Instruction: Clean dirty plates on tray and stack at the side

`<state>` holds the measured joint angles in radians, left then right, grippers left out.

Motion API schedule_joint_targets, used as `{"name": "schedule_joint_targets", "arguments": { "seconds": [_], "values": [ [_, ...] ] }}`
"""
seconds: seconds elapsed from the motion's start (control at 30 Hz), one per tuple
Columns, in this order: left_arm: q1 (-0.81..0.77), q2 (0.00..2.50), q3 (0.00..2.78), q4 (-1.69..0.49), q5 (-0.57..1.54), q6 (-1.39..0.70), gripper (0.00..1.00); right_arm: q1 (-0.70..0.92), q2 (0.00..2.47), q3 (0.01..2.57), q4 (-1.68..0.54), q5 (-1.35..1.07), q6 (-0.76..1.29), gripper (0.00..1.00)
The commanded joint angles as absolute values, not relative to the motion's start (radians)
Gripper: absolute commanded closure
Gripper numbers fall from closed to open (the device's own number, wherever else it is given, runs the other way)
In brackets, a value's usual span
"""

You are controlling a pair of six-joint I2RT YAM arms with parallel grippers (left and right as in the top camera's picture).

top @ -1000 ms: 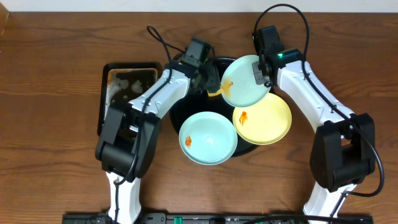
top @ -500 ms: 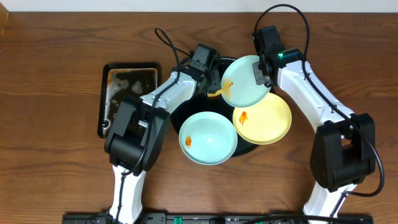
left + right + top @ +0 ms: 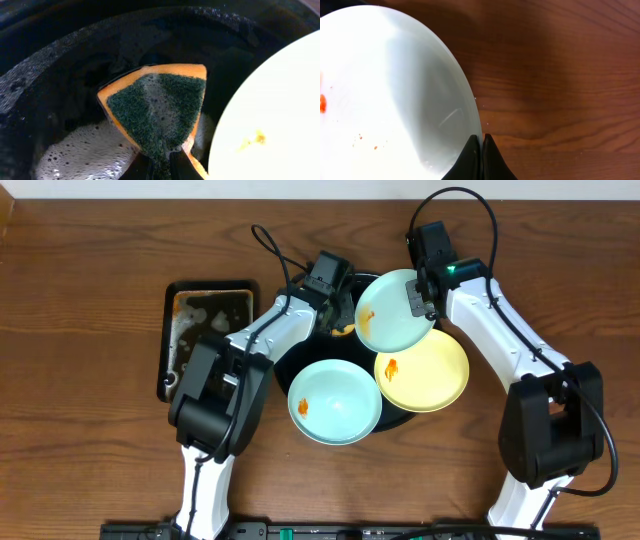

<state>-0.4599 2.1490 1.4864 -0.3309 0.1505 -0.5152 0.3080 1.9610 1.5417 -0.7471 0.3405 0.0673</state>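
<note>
**Sponge pinched, plate held over the tray**

I have my left gripper (image 3: 160, 167) closed tight on the soapy sponge (image 3: 157, 107), green scrub face toward the camera, over the foamy black tray (image 3: 60, 65). My right gripper (image 3: 481, 150) pinches the rim of a blue-green plate (image 3: 392, 315), holding it over the tray's far side, just beside the sponge. That plate has an orange smear near its left edge. A second blue-green plate (image 3: 334, 401) and a yellow plate (image 3: 425, 370) lie across the tray's edge, each smeared orange. The held plate overlaps the yellow one. A small rectangular tray (image 3: 205, 315) sits at left on the table (image 3: 90, 280).
</note>
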Motion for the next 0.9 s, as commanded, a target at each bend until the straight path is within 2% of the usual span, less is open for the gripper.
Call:
{"name": "schedule_joint_targets", "arguments": {
  "seconds": [0.0,0.5,0.87],
  "values": [
    [-0.456,2.078,1.491,-0.352,0.142,-0.479,0.93,0.303,1.973,1.541,-0.751,0.339,0.077,0.99],
    [-0.55,2.051,1.491,-0.28,0.228,-0.473,0.92,0.362,1.973,1.541,-0.744,0.34,0.043,0.99],
    [-0.56,2.162,1.491,-0.296,0.284,-0.511,0.92,0.381,1.973,1.541,-0.741,0.34,0.043,0.99]
  ]
}}
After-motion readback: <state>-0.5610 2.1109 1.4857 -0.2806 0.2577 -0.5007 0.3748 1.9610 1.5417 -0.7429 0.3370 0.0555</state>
